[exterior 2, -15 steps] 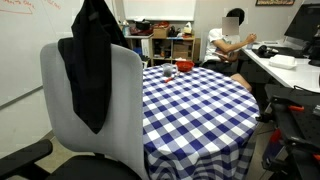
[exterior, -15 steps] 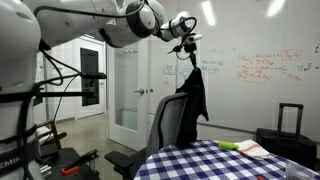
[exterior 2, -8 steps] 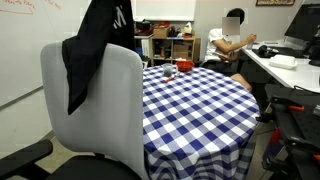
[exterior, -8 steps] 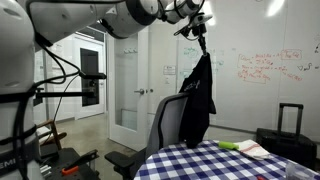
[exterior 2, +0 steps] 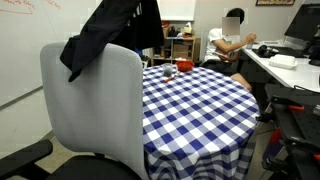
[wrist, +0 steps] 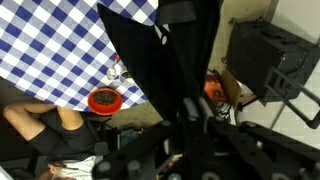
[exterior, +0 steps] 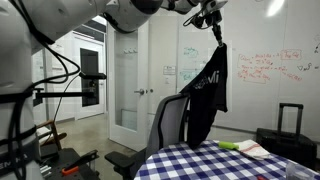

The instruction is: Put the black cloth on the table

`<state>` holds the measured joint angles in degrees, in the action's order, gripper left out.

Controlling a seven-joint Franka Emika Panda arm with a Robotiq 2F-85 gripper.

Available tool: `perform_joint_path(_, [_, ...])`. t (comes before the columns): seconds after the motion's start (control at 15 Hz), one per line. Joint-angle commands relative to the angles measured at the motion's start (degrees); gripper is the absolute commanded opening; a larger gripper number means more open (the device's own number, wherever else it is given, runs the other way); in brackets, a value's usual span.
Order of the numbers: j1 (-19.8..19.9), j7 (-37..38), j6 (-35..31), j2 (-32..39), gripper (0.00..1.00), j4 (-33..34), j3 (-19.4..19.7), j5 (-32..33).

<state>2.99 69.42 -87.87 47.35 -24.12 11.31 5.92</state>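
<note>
One grey chair (exterior 2: 88, 110) stands nearest me, its back against the near edge of the checked table (exterior 2: 195, 105). Above it my gripper (exterior: 214, 22) hangs high, fingers pinched on the top of the black cloth (exterior: 208, 95). The cloth dangles from my gripper, its lower end still draped over the chair's top. Farther along the table sits a red bowl (exterior 2: 168, 70), and a person (exterior 2: 232, 38) is seated at the far desk.

The gripper (exterior: 214, 20), jaws clamped on the black cloth (exterior: 208, 92), lifts it with one end still draped over the grey chair (exterior: 168, 128) behind the blue-checked worktop (exterior: 215, 163).
</note>
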Motion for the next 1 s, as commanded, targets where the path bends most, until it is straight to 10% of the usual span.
perform_joint_path(0.0, [1.7,5.6,2.0,-3.0,0.01,0.0,1.6,1.9])
perform_joint_path(0.93, [6.9,2.5,10.5,-14.5,0.01,-0.1,2.8,4.6])
